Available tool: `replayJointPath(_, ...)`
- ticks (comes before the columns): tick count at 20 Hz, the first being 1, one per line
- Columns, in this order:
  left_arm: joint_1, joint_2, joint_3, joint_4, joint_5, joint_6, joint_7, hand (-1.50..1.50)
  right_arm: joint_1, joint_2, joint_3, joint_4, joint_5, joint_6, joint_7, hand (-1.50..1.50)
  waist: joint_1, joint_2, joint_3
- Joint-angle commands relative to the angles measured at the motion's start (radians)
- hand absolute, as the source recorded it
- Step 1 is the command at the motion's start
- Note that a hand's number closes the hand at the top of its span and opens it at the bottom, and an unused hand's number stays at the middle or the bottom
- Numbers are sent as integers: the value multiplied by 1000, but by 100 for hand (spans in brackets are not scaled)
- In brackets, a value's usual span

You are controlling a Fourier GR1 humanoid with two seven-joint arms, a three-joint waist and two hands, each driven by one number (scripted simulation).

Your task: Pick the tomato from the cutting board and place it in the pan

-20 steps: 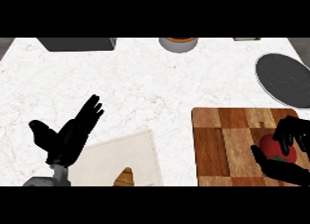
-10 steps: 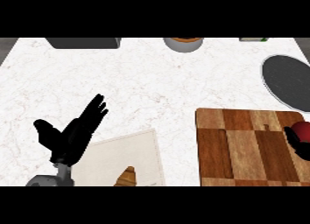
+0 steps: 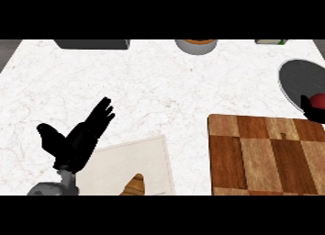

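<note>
White marbled counter (image 3: 158,87) fills the view, with darker floor showing past its left and right far corners. Checkered wooden cutting board (image 3: 270,156) lies at the near right, nothing on its visible surface. Beyond its far right corner sits the dark grey round pan (image 3: 302,80), pale-rimmed and partly cut off by the right edge. The robot's right hand (image 3: 322,110) shows at the right edge, black fingers curled round the small red tomato (image 3: 319,100); the tomato is in that grasp over the pan's near rim, just past the board's far edge. Only part of this hand is in view. The left hand (image 3: 77,137) is at the near left, fingers straight and slanting up to the right, thumb spread apart, holding nothing, at rest above the counter with its grey forearm (image 3: 53,187) entering from the bottom. Just right of it lies a pale cream rectangular sheet (image 3: 135,163), with an orange-brown pointed object (image 3: 133,186) on its near part, cut off by the bottom. Along the far edge: a dark grey box-like object (image 3: 92,44) at left, a light grey round bowl with brown contents (image 3: 196,45) in the middle, a small greenish item (image 3: 270,41) at right, too cropped to identify.
</note>
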Motion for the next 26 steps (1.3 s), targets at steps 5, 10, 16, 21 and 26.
replayJointPath(5, -20, -35, -17, 49, -28, 8, -26, 0, -237, -135, -154, 530, -1, -261, -216, 150, 16, 10, 2)
replayJointPath(10, -17, -3, 0, 11, -2, -27, 2, 0, -354, -195, -213, 801, -26, -354, -323, 150, 34, 16, 4)
replayJointPath(16, -54, -29, -11, 29, -7, -24, -7, 0, -415, -286, -251, 970, -44, -358, -422, 150, 46, 26, 6)
replayJointPath(21, -40, -31, -27, 6, -17, -29, -20, 0, -378, -319, -151, 1099, 99, -362, -273, -150, 80, 38, 6)
replayJointPath(26, -61, -20, -19, 17, -18, -28, 13, 0, -446, -330, -167, 1159, 77, -284, -279, -150, 78, 37, 9)
